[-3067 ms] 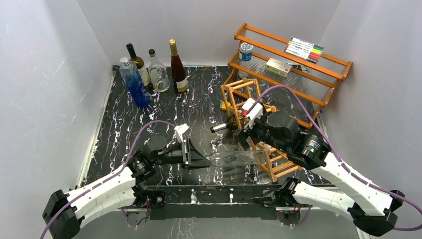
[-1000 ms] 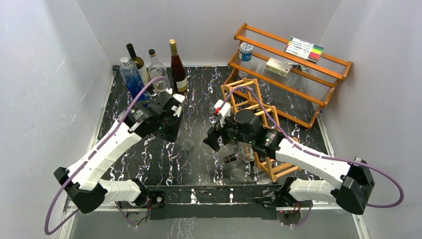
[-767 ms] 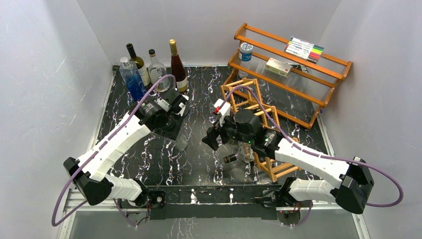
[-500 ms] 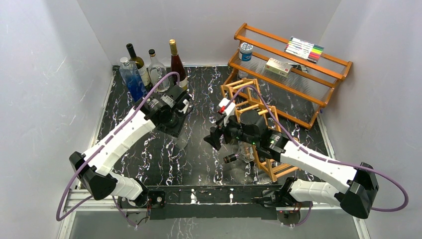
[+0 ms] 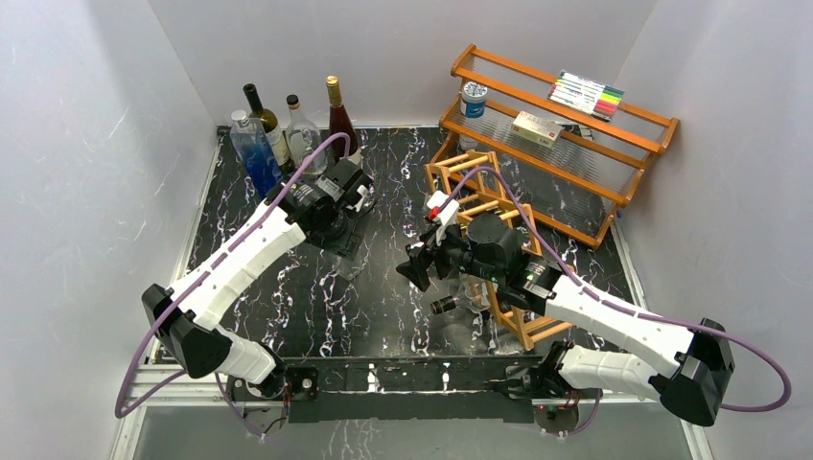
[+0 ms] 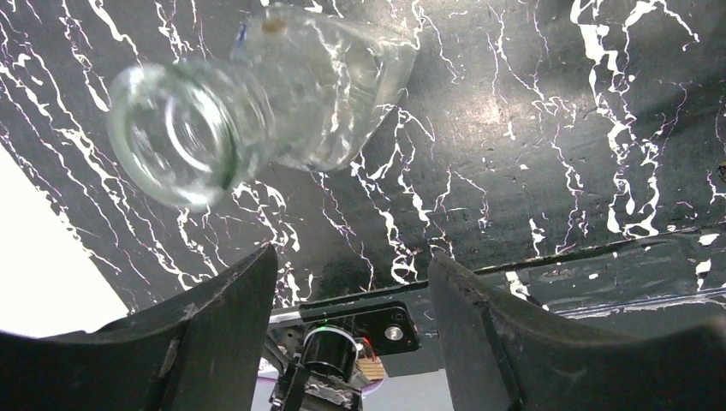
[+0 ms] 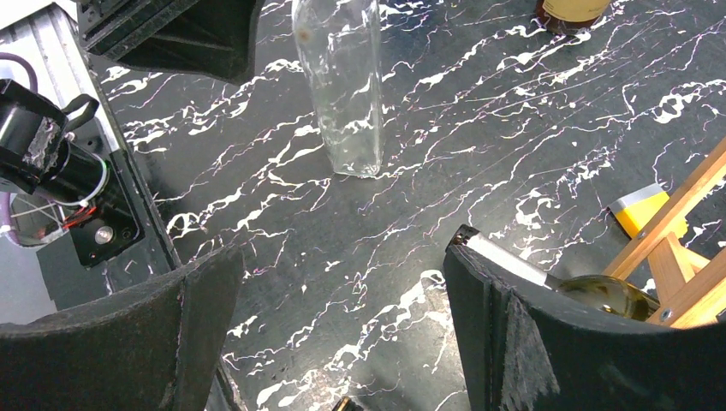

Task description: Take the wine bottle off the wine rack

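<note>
A clear glass wine bottle point(image 7: 342, 86) stands upright on the black marble table point(image 5: 288, 297), left of centre point(image 5: 348, 266). My left gripper point(image 5: 351, 233) hovers just above it. In the left wrist view its jaws point(image 6: 351, 257) are apart with nothing between them, and the bottle's mouth point(image 6: 171, 137) lies beyond the left fingertip. The orange-brown wine rack point(image 5: 479, 192) stands to the right, with a dark bottle point(image 5: 449, 305) lying in it. My right gripper point(image 5: 414, 268) is open just left of the rack, its right finger beside that bottle's foil neck point(image 7: 514, 261).
Several bottles stand at the back left: a blue one point(image 5: 257, 158), a dark green one point(image 5: 264, 120), a round clear one point(image 5: 305, 139) and a dark red one point(image 5: 340, 120). A two-tier wooden shelf point(image 5: 566, 144) holds a can, a box and markers. White walls enclose the table.
My left arm carried the clear bottle from beside the rack toward the back left; its jaws, shut on it earlier, have parted and the bottle stands free. My right arm shifted slightly left.
</note>
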